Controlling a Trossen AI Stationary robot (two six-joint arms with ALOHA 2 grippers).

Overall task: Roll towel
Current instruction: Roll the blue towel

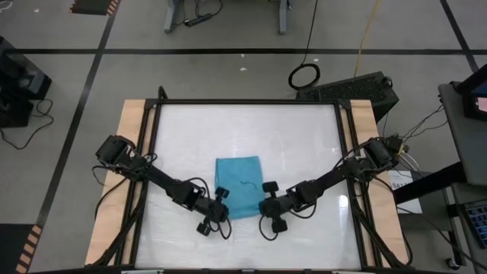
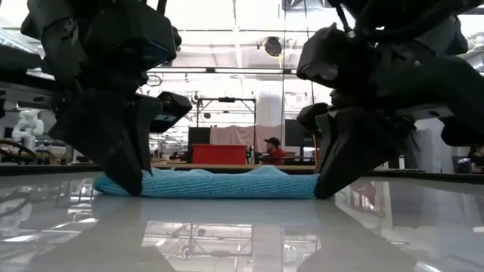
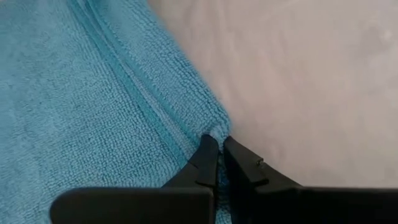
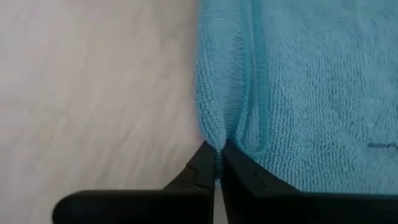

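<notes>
High view: the towel [image 1: 237,186], a small teal-blue cloth, lies flat near the middle of the white table [image 1: 304,137], toward the near edge, with both arms reaching in to its near corners. The left hand [image 1: 221,205] sits at the towel's near left corner; the right hand [image 1: 264,204] sits at its near right corner. Left wrist view: the left hand [image 3: 217,144] is clenched, its two dark fingertips pinching the hemmed corner of the towel [image 3: 74,99] where the cloth meets the bare table. Right wrist view: the right hand [image 4: 216,149] is likewise clenched, its fingertips nipping a small fold at the towel's [image 4: 311,81] edge. Low view: the towel [image 2: 219,183] forms a low, slightly rumpled strip on the glossy table, with one hand pressed down at each end. A seated person [image 2: 274,150] in red shows far behind, in the room.
</notes>
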